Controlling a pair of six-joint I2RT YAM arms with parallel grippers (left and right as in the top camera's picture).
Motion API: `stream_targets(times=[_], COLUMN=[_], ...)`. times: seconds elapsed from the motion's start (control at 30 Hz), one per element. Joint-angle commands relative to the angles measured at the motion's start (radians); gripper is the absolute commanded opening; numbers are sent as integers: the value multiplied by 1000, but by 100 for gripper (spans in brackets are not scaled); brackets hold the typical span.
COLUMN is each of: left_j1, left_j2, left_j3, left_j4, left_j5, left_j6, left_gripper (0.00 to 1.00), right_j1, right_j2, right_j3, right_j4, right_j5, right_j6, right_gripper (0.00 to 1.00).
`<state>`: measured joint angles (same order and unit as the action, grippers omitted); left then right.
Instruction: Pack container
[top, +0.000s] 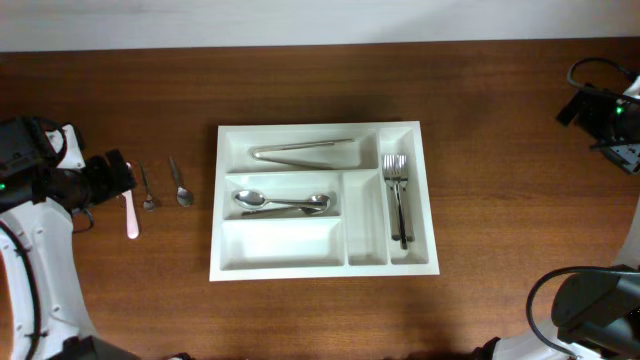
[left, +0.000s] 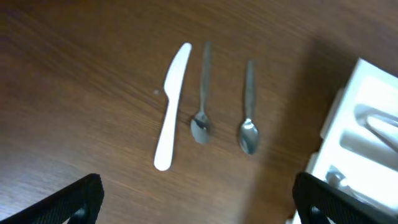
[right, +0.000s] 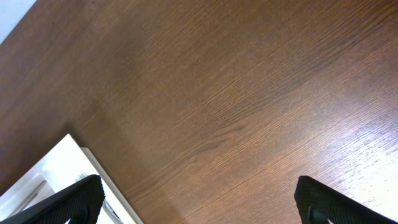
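Overhead – container (top: 280, 245) holds tongs (top: 305, 151), spoons (top: 285, 203), forks (top: 398, 190) – knife (top: 131, 215), two teaspoons (top: 181, 186) outside

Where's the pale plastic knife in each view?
Overhead: knife far left, mid-height.
Left wrist: knife centre-left, nearly vertical in frame.
Right wrist: not in view.
Shared landmark: tray, centre overhead, right edge in left wrist, bottom-left corner in right wrist.
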<state>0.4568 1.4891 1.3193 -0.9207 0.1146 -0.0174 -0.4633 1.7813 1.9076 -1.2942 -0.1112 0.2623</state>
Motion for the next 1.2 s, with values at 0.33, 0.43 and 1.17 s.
stream_targets(times=[0.33,0.43,1.17], left_j1=[0,0,0], left_j2=[309,348,447], left_j3=[14,14,9], left_j4=[97,158,229], left_j5=[-52,-63,-85], left_j6=[-60,-56,165], left_gripper=[93,90,59], right_j1=[-3,-3,-3], right_j2=[-13,-13,-13], right_j3=[11,11,11], right_j4=[0,0,0], right_j5=[-9,-9,-9], right_j6=[9,8,8], right_gripper=[99,99,99])
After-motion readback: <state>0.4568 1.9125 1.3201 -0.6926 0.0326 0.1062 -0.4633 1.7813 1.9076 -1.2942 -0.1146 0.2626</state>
